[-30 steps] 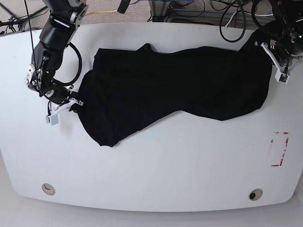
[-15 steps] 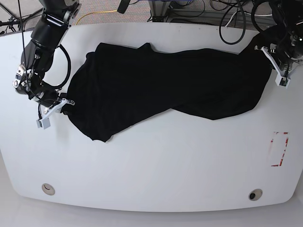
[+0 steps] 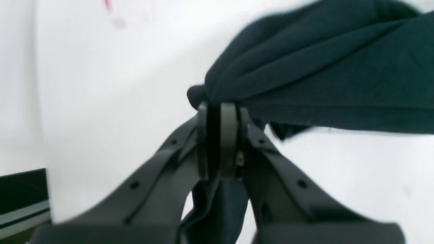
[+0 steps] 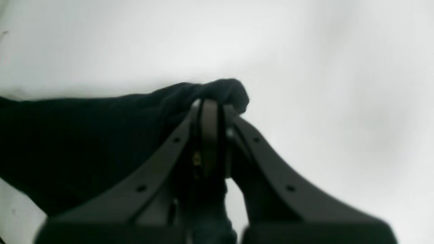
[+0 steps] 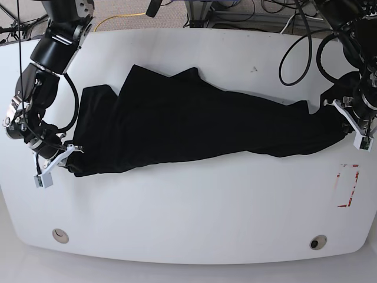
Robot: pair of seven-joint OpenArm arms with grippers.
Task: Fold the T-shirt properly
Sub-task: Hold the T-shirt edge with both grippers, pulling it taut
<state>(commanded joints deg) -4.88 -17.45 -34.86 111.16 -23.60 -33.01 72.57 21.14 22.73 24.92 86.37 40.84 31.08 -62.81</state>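
Note:
The black T-shirt lies stretched in a long band across the white table, from far left to far right. My left gripper is shut on the shirt's right end; in the left wrist view its fingers pinch a bunched fold of the cloth. My right gripper is shut on the shirt's left end; in the right wrist view the cloth bulges over the closed fingertips. A pointed fold stands out along the shirt's far edge.
A red-marked rectangle sits on the table near the right edge. Two round holes lie along the front edge. Cables run behind the table's far edge.
Both grippers have moved toward the table's front and farther apart, pulling the shirt out from a broad diagonal spread into a long, narrower band. Both stay shut on it.

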